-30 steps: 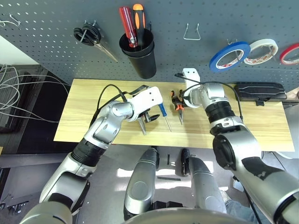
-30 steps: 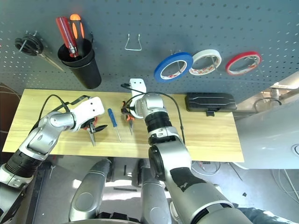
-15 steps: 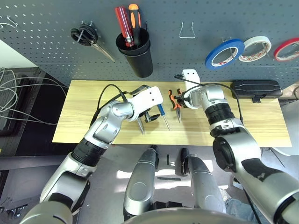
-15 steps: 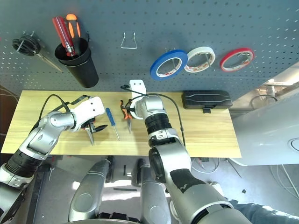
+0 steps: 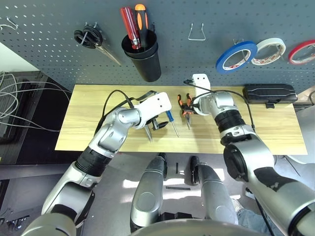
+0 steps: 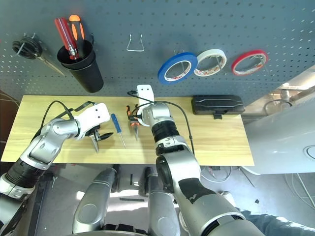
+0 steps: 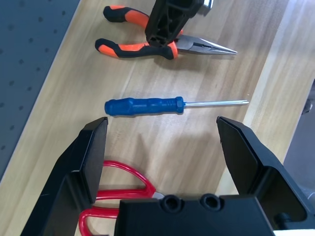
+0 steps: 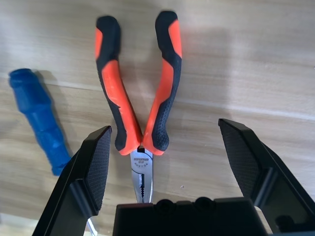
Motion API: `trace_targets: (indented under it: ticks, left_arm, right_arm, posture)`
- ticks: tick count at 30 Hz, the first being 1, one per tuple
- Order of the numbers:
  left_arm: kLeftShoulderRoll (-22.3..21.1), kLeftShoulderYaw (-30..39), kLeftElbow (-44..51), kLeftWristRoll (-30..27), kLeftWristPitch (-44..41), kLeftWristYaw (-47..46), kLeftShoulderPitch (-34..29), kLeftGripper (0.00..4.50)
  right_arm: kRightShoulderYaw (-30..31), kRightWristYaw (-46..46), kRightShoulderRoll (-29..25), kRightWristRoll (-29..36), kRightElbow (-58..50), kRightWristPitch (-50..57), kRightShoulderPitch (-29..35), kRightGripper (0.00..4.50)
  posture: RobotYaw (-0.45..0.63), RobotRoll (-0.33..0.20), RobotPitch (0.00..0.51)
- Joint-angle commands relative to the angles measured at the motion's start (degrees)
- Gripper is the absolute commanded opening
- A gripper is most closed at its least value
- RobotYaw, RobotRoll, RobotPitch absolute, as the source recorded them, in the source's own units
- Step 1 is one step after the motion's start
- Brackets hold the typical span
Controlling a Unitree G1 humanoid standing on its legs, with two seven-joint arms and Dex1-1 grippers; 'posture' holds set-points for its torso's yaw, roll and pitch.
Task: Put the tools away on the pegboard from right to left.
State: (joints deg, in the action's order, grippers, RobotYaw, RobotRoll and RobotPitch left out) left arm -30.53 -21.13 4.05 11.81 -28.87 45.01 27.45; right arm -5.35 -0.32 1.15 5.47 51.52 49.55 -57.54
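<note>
In the left eye view, a pale wood-grained table (image 5: 256, 140) ran along the foot of the grey-blue pegboard (image 5: 182, 59), above a grey floor (image 5: 118, 194) crossed by bright patches of light. White cables (image 5: 29, 88) trailed over dark equipment to the left of the table, and a black case (image 5: 269, 93) lay near its right rear corner. The blue tape ring (image 5: 236, 57) hung on the pegboard beside a white tape roll (image 5: 268, 51). On the wood lay the orange-and-black needle-nose pliers (image 8: 120, 98), handles spread, between the open fingers of the right gripper (image 8: 165, 125). The blue-handled screwdriver (image 7: 145, 105) lay beside them, and the red-handled scissors (image 7: 123, 189) rested beneath the left gripper (image 7: 162, 120), its fingers also open.
</note>
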Motion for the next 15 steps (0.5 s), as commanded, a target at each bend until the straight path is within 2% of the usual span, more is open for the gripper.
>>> trace_targets:
  ticks: [1, 15]
  left_arm:
    - [0.26, -0.66, 1.25, -0.12, -0.82, 0.07, -1.77, 4.50]
    - [0.41, -0.56, 1.36, -0.31, -0.87, -0.13, -2.18, 4.50]
  right_arm:
    - [-0.43, -0.84, 1.15, -0.10, 3.78, -2.38, -0.07, 4.49]
    - [0.00, -1.98, 2.77, -1.14, 9.85, -6.58, -1.88, 4.49]
  posture:
    - [0.27, 0.000, 0.398]
    - [0.28, 0.000, 0.411]
